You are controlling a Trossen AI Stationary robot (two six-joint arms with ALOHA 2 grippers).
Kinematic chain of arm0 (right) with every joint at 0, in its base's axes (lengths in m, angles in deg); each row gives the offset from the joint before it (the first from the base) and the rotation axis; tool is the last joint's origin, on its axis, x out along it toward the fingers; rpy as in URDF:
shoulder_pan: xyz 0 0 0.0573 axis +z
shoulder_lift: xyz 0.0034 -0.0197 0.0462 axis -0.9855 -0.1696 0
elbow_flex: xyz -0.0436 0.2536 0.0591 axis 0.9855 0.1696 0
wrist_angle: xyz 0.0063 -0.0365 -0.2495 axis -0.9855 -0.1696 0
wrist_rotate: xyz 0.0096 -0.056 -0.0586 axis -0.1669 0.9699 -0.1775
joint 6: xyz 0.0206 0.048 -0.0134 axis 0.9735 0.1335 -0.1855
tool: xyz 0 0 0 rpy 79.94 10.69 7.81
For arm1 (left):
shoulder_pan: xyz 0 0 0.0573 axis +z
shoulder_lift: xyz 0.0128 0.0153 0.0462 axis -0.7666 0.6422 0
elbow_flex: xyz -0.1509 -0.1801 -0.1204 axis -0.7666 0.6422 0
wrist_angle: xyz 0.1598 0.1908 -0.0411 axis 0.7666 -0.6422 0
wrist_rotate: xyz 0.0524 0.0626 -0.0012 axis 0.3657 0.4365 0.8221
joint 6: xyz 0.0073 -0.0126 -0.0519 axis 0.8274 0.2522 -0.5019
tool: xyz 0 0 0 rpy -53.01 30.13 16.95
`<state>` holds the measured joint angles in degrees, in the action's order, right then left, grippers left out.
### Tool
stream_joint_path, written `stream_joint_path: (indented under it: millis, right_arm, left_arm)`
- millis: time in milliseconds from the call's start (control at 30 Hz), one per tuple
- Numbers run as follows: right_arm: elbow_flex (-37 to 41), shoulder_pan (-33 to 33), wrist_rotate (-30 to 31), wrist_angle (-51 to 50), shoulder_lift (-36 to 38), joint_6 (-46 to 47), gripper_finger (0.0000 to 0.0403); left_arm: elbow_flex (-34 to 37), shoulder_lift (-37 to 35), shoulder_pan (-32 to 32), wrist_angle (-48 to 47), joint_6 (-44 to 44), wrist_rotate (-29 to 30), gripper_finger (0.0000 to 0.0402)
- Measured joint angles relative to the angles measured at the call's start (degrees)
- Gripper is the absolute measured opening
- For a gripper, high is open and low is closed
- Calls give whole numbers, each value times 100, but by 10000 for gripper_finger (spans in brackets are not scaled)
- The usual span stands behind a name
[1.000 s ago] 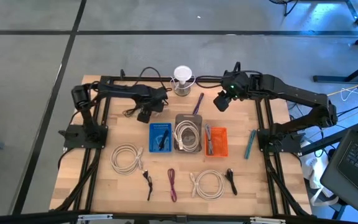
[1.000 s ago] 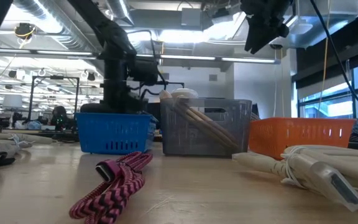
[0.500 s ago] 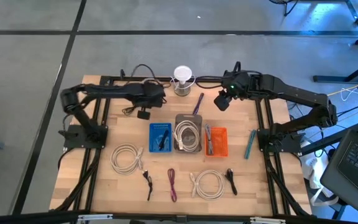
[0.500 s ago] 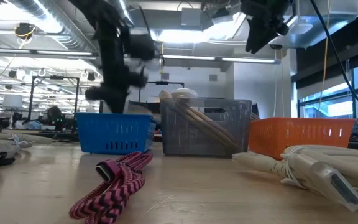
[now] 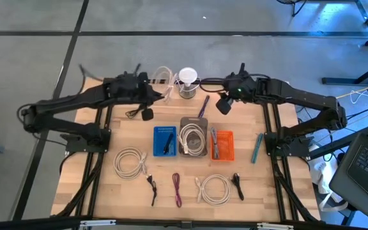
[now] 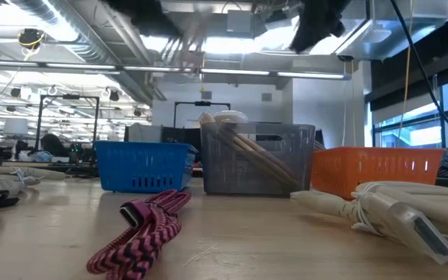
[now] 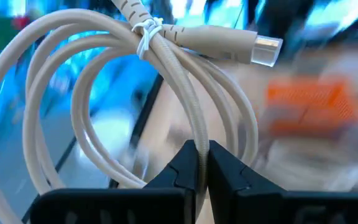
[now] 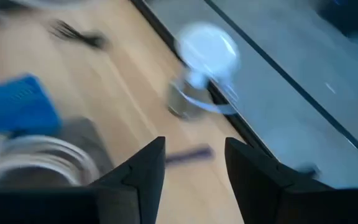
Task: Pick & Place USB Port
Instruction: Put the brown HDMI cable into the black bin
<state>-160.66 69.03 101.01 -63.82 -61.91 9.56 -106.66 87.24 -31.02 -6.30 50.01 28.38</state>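
A cream USB cable (image 7: 92, 81), coiled and tied, with its plug (image 7: 261, 48) free, is in the air over the table's far edge (image 5: 163, 75). My left gripper (image 5: 152, 88) is shut on it. In the low view the cable is a pale blur up high (image 6: 194, 43). My right gripper (image 5: 223, 106) hangs open and holds nothing above the far middle of the table, right of a white round object (image 5: 187, 79). Blue (image 5: 165, 140), grey (image 5: 193, 121) and orange (image 5: 223, 145) baskets stand in a row at the table's centre. My left gripper pinches a single strand of the coil's loop (image 7: 198, 134) between its two fingertips (image 7: 225, 168). The rest of the coil, with its tie (image 7: 145, 29) and plug, stands out beyond the fingers. The cable is lifted clear of the table.
A cream coil lies in the grey basket. Two more pale coils (image 5: 131, 161) (image 5: 213, 189), black cables (image 5: 151, 186) (image 5: 237, 185) and a maroon cable (image 5: 177, 190) lie toward the near edge. There is also a teal pen (image 5: 257, 148), a purple stick (image 5: 203, 107) and a black cable (image 5: 139, 114).
My left gripper has risen and gone toward the table's far edge, leaving the low view upward. The cream coil now shows at its fingers, lifted clear. My right gripper has shifted slightly toward the table's left.
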Motion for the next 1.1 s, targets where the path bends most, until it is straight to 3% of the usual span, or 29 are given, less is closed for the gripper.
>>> stream_joint_path:
  millis: [133,300,500,600,733,900,1100]
  right_arm:
    - [0,327,-712,899,-2,-459,170]
    - [0,842,-1355,1891,-2,-889,170]
    - [0,1368,-1415,2804,-2,-1297,170]
    - [0,1536,-1397,3016,-2,-1491,170]
    - [0,1680,-790,2981,-2,-1668,170]
    - [-3,1773,904,2903,-30,-2079,170]
    - [-4,1778,1157,3079,-107,-2538,170]
  left_arm:
    - [280,-99,-148,1243,-182,-603,10]
    - [332,126,-391,2415,-211,-955,9]
    - [332,512,-534,3325,-260,-1824,9]
    - [332,693,-599,3495,-334,-1985,9]
    - [338,845,-645,3564,-479,-2102,9]
    - [338,890,-814,3824,-551,-2269,9]
    - [338,892,-971,3893,-553,-2242,8]
